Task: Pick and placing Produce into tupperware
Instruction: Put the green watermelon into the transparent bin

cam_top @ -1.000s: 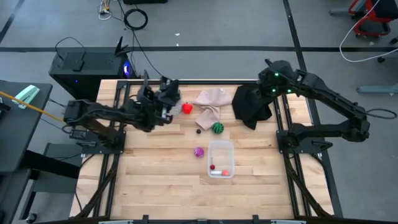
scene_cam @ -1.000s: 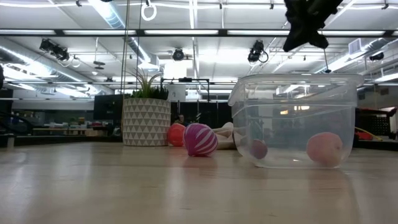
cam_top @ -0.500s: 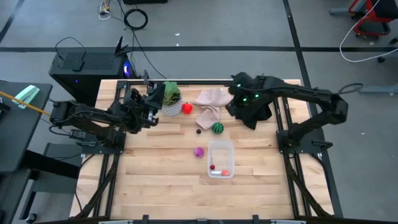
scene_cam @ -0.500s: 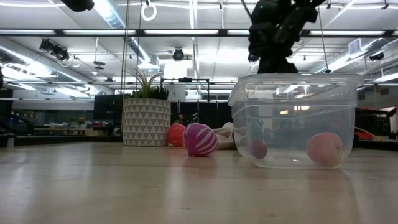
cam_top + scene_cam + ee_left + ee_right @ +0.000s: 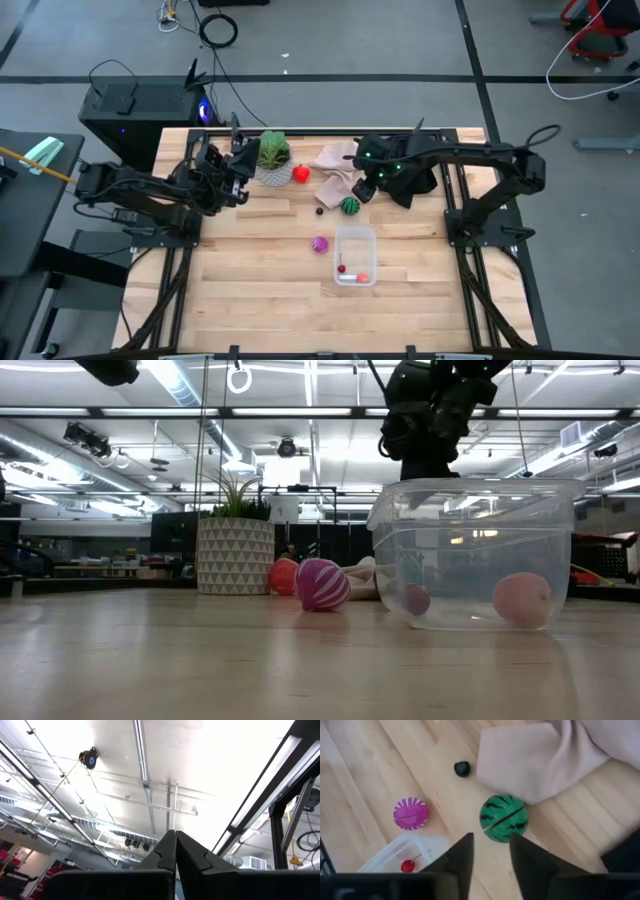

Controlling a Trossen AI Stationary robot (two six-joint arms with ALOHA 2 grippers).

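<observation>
Right gripper (image 5: 490, 851) is held spread above the table, nothing grasped. Green melon (image 5: 503, 818) is seen just ahead of the jaws, touching the beige cloth (image 5: 535, 757). Purple ball (image 5: 411, 813) and tupperware (image 5: 400, 854) lie to one side, black bit (image 5: 462, 768) farther. Left gripper (image 5: 175, 849) is clenched, raised well apart.

The right arm stretches across the tabletop's far side, its end effector (image 5: 366, 186) pointing down with the 2 fingers (image 5: 461, 854) parted and nothing between them. The left arm is drawn back at the left edge, its end effector (image 5: 175, 845) tilted upward, fingertips pressed together.
</observation>
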